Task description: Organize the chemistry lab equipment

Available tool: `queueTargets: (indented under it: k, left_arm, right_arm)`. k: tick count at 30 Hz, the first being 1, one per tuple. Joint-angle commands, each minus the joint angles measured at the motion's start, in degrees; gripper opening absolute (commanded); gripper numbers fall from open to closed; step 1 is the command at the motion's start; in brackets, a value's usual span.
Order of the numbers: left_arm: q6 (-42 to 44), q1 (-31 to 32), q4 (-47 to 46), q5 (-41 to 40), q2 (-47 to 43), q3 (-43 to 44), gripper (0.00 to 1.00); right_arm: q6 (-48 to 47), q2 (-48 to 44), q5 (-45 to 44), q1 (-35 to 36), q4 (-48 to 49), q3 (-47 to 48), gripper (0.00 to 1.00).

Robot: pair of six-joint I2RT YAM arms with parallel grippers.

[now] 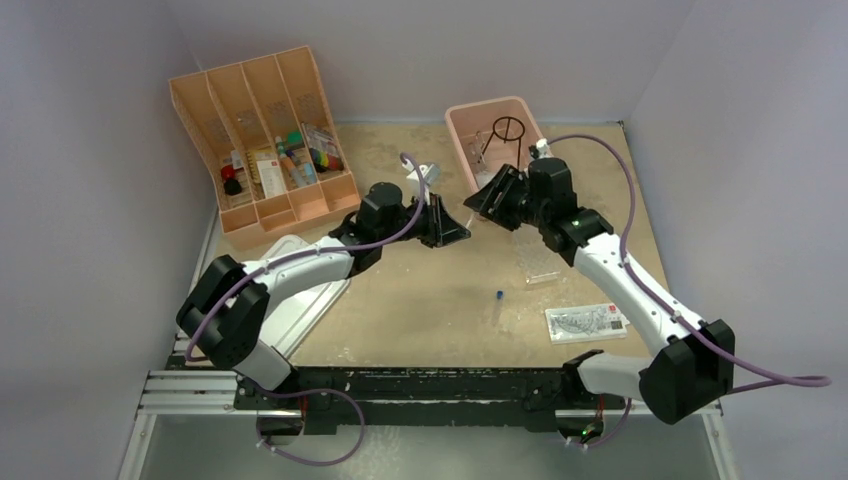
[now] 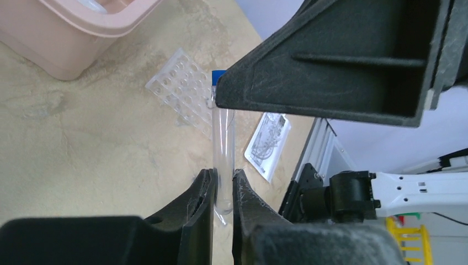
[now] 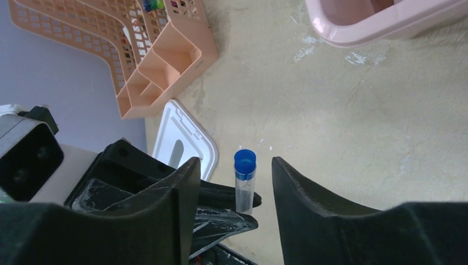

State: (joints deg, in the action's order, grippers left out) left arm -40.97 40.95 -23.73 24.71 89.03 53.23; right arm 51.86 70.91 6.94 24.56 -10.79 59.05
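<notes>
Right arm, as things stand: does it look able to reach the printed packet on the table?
Probably yes: the right hand is open, gripping nothing, and the packet lies uncovered beside that arm.

Left gripper (image 2: 223, 185) clamped on lower end of blue-capped clear tube (image 2: 222, 138), tube lifted off tabletop (image 2: 83, 143). Right gripper (image 2: 232, 88) black finger looms at cap end. Clear well rack (image 2: 179, 88) flat on tabletop behind tube. Pink tub (image 2: 72, 44) top left. Clear packet (image 2: 269, 141) near tabletop edge.

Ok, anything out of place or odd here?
Nothing spilled or broken. The blue-capped tube hangs in mid-air, clamped by the left gripper, with the right gripper open around its cap. Another blue-tipped piece lies loose on the table.
</notes>
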Motion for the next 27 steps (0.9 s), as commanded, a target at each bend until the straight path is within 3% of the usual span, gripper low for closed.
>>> queueTargets:
  k: [1, 6, 13, 20, 27]
  left_arm:
    - [11.15, 0.11, 8.56, 2.37, -2.69, 5.31, 0.0]
    - [20.02, 0.14, 17.84, 4.06, -4.67, 8.64, 0.0]
    - [24.02, 0.04, 21.53, 5.24, -5.1, 10.74, 0.0]
    - [24.83, 0.01, 22.39, 5.28, -5.34, 11.1, 0.0]
    - [25.06, 0.06, 22.5, 5.05, -6.27, 11.19, 0.0]
  right_arm:
    - [-5.86, 0.65, 6.02, -3.08, -6.34, 6.79, 0.55]
    - [-9.15, 2.85, 13.8, -4.61, -13.64, 10.12, 0.57]
    - [-7.35, 4.42, 20.61, -4.75, -13.65, 9.61, 0.57]
    - [-6.41, 4.62, 21.0, -5.02, -13.22, 9.35, 0.43]
    - [-4.62, 3.13, 19.77, -6.35, -12.7, 7.99, 0.35]
